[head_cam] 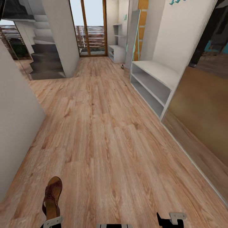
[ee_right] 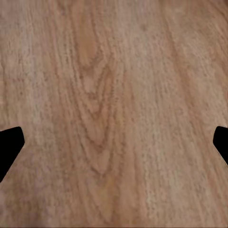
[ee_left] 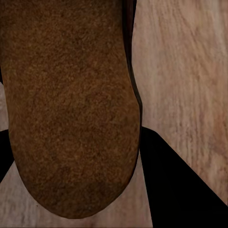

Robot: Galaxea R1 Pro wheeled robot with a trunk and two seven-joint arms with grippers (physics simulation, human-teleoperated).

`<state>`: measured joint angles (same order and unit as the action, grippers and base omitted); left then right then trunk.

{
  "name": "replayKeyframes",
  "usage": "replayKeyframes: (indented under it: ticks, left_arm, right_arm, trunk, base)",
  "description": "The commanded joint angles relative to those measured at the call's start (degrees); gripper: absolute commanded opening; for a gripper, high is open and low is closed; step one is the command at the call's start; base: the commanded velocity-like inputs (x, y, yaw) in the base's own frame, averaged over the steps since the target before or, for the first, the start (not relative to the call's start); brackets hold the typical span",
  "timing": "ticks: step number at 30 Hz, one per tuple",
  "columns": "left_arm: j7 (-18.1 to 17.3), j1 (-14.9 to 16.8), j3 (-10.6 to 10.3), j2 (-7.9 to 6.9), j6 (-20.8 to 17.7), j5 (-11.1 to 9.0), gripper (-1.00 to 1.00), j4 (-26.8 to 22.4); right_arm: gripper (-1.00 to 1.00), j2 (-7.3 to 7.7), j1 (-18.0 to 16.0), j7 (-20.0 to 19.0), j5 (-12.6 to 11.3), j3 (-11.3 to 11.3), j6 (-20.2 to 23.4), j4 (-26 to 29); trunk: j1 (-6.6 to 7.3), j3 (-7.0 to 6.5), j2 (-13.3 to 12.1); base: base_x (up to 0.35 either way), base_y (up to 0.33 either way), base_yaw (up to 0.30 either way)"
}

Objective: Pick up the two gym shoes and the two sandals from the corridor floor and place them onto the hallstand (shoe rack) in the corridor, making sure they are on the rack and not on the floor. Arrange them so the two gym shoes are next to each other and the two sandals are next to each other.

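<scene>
At the lower left of the head view a brown sandal (head_cam: 52,198) sticks up and forward from the left tool (head_cam: 52,221), whose light-grey housing shows at the bottom edge. In the left wrist view the sandal's rough brown sole (ee_left: 71,104) lies right against the camera, with a black finger (ee_left: 178,190) beside it over the floor (ee_left: 190,71); the tool is closed on the sandal, holding it near the heel. At the lower right of the head view sits the right tool (head_cam: 171,219), black with a grey bracket. In the right wrist view its two dark fingertips (ee_right: 9,145) stand at opposite edges of the frame, spread wide, with only wood-grain floor (ee_right: 114,114) between them; it holds nothing.

The plank floor (head_cam: 107,133) runs up the middle of the head view. The light-grey rack (head_cam: 155,83) stands against the wall at the right of the frame's upper half, its top and both shelves bare. Beyond it, at the upper middle, a small dark and white object (head_cam: 122,66) lies on the floor, too small to identify. A glazed door (head_cam: 91,28) closes the corridor's end, and grey stairs (head_cam: 44,53) rise at the upper left.
</scene>
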<state>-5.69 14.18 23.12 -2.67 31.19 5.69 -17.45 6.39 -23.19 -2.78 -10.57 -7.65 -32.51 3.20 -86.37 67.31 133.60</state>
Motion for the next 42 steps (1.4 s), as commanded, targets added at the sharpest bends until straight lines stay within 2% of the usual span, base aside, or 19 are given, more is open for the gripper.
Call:
replayKeyframes:
  ticks: [1, 30, 42]
  left_arm:
    - [-0.2, 0.06, 0.52, 0.03, 0.18, 0.73, -1.0, 0.04]
    - [-0.15, 0.06, 0.52, 0.03, 0.12, 0.71, -1.0, 0.04]
    - [-0.03, 0.06, 0.45, 0.1, 0.13, 0.73, -1.0, 0.04]
  right_arm:
    - [1.0, 0.03, -0.01, -0.29, -0.6, -0.35, -0.18, -0.03]
    - [1.0, 0.03, -0.01, -0.29, -0.68, -0.35, -0.18, -0.03]
    - [1.0, 0.46, 0.07, -0.55, -0.64, -0.33, -0.25, -1.56]
  trunk:
    - [-0.03, 0.04, 0.01]
    - [-0.03, 0.04, 0.01]
    - [-0.03, 0.04, 0.01]
  base:
    - [0.339, 0.0, 0.275]
    - [0.339, 0.0, 0.272]
    - [0.33, -0.045, 0.032]
